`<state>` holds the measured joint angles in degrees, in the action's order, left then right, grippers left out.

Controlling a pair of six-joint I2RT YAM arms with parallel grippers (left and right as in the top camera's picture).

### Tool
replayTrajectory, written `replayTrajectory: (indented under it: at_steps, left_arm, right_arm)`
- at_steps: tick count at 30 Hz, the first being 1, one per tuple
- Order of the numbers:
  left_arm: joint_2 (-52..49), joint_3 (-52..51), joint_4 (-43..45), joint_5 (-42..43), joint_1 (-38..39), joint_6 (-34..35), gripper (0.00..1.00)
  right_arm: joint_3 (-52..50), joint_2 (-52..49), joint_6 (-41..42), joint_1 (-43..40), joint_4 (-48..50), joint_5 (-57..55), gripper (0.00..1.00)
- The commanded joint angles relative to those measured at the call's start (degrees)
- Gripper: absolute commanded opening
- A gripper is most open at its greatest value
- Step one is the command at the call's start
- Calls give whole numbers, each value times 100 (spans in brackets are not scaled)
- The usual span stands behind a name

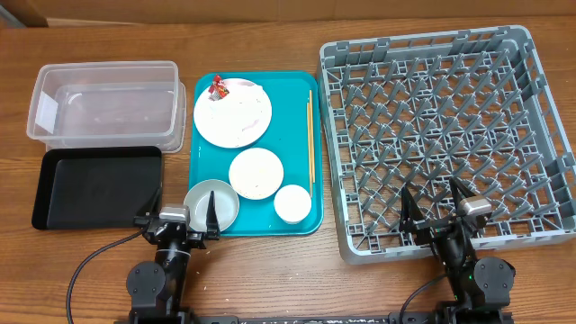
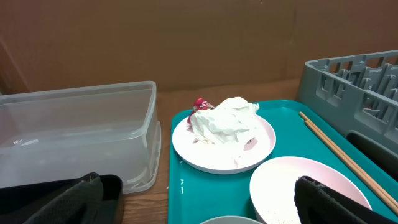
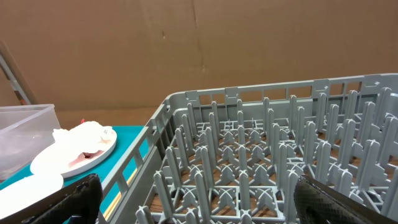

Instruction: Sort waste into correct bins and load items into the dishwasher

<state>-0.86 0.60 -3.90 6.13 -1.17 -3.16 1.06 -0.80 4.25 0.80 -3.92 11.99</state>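
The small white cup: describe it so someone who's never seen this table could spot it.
Find the teal tray just left of the grey dish rack. The cup sits in the tray's near corner on the rack side. It is the smallest round dish there, smaller than the grey bowl.

Bright, even light falls from above, leaving only soft, short shadows. Faint glare streaks the tub (image 2: 18,142) and glints on the teal tray (image 2: 184,194). Wrist views are sharp farther off, but the dark fingers (image 2: 68,202) at their lower corners are blurred.
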Motion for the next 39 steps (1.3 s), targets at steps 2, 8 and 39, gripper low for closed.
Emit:
replayTrajectory:
  at_steps: [2, 8, 39]
  left_arm:
    - [55, -33, -11, -74, -31, 35, 100]
    - [55, -33, -2, -4, -28, 61, 100]
    - [-3093, 3880, -935, 1429, -28, -15, 100]
  right_arm:
    - [-61, 63, 2, -13, 35, -33, 100]
    - [-61, 63, 2, -13, 35, -33, 100]
    - [2702, -1257, 20, -13, -549, 529, 100]
